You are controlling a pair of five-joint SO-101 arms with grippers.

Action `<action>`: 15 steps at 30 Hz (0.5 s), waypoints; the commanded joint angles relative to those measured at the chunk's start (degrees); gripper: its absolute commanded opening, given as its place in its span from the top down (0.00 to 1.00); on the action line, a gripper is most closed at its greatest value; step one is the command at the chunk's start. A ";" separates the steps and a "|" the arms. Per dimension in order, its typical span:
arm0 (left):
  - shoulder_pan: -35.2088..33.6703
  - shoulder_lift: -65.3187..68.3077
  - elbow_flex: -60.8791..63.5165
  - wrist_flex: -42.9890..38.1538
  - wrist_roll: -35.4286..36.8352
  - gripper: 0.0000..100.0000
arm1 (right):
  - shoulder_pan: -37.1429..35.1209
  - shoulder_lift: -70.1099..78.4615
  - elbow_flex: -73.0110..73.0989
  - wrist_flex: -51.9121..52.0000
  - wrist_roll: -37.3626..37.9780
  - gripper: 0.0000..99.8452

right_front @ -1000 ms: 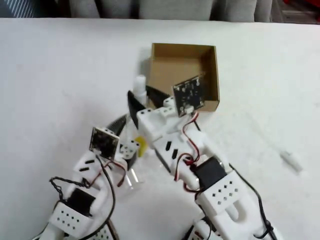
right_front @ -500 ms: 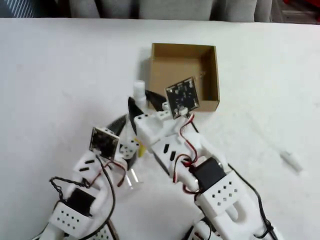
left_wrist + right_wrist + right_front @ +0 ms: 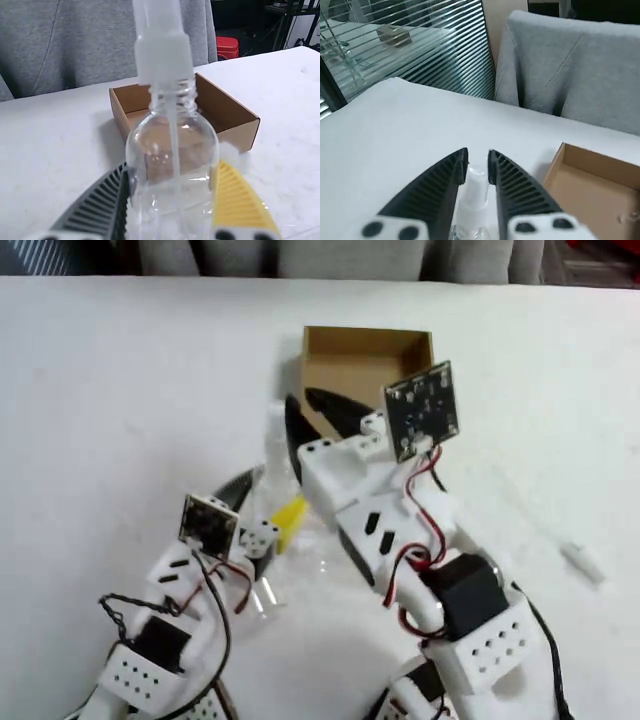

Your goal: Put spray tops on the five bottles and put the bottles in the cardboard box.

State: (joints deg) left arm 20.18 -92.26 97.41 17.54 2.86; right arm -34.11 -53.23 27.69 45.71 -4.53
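Observation:
My left gripper point(image 3: 265, 505) point(image 3: 170, 170) is shut on a clear bottle point(image 3: 170, 150) point(image 3: 265, 595), its grey and yellow fingers on either side of the body. A white spray top point(image 3: 162, 45) point(image 3: 474, 187) sits on the bottle's neck. My right gripper point(image 3: 300, 397) point(image 3: 477, 152) hangs just above that top with its black fingers a little open and nothing between them. The cardboard box point(image 3: 365, 332) point(image 3: 230, 112) point(image 3: 590, 175) stands open right behind the bottle, partly covered by the right arm in the high view.
A small white part point(image 3: 583, 560) with a thin tube lies on the table at the far right. Something clear point(image 3: 626, 217) shows inside the box. Grey chairs stand beyond the table's far edge.
My right gripper has let go of the spray top and lifted up and toward the box. The left gripper and bottle have stayed put.

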 commanded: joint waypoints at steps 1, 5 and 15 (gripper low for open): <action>0.13 -1.10 -0.35 -2.02 0.53 0.98 | 2.15 4.62 -6.24 0.13 1.58 0.99; 0.22 -1.10 -0.35 -1.85 -1.49 0.98 | 2.24 13.05 -10.99 0.22 1.58 0.99; 0.40 -1.01 -0.09 -1.85 -4.57 0.98 | 1.80 20.79 -14.24 11.12 1.58 0.98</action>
State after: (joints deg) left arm 20.18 -92.26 97.67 17.54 -1.10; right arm -32.53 -32.48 16.53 53.10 -3.82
